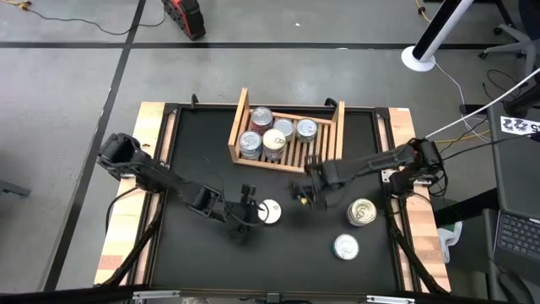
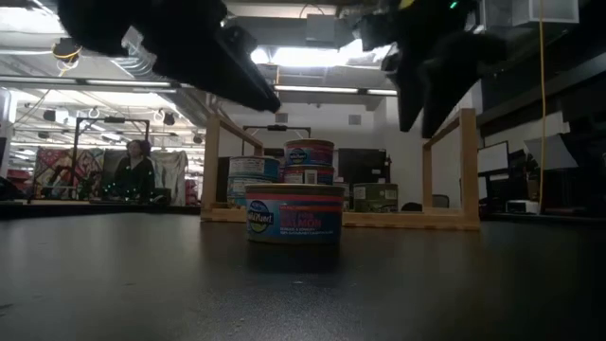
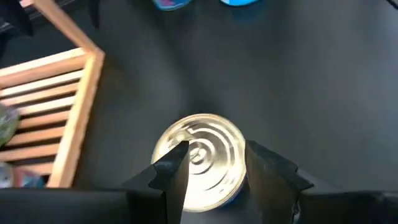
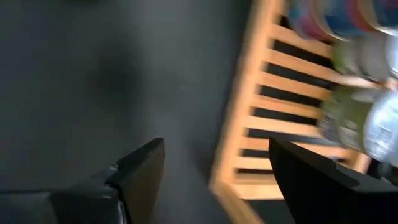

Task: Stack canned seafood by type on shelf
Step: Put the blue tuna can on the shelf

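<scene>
A tin of canned seafood with a silvery lid and a red and blue side label stands alone on the black table, near the middle. My left gripper hovers open just above it and to its left, and in the left wrist view the fingers show over the lid. The wooden shelf at the far middle holds several tins, some stacked. My right gripper hangs open and empty above the table, just in front of the shelf's near edge.
Two more tins stand on the table at the near right. The slatted right part of the shelf is bare. A person sits in the room far behind the table.
</scene>
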`<act>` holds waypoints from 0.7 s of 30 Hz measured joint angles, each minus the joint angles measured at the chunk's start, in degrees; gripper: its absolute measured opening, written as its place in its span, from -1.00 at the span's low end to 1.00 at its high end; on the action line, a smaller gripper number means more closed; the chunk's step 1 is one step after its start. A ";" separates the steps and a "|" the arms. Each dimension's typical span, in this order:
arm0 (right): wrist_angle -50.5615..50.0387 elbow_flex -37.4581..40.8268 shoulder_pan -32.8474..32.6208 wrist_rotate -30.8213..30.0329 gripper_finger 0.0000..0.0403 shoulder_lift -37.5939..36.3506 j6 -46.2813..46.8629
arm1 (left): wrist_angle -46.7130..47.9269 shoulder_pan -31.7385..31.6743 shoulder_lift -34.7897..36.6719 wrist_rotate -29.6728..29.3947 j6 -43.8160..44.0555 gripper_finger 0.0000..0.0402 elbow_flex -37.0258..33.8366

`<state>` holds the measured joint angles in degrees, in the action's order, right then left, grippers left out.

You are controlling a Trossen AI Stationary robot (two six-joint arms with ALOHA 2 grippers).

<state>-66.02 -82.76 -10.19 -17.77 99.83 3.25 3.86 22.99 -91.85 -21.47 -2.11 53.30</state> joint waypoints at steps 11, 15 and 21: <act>8.42 0.41 -11.81 3.34 0.43 0.78 -0.15 | -5.55 0.54 -8.98 -0.22 -2.84 -0.25 0.00; 13.38 2.94 -14.02 1.95 0.43 0.94 -0.66 | -7.19 0.56 -9.90 -0.24 -2.89 -0.25 0.00; 15.51 6.30 -13.74 0.54 0.43 0.92 -0.75 | -7.10 0.65 -9.94 -0.22 -2.77 -0.25 -0.40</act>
<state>-50.51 -76.47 -23.93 -17.23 100.75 2.49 -3.24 23.64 -101.79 -21.69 -4.88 52.90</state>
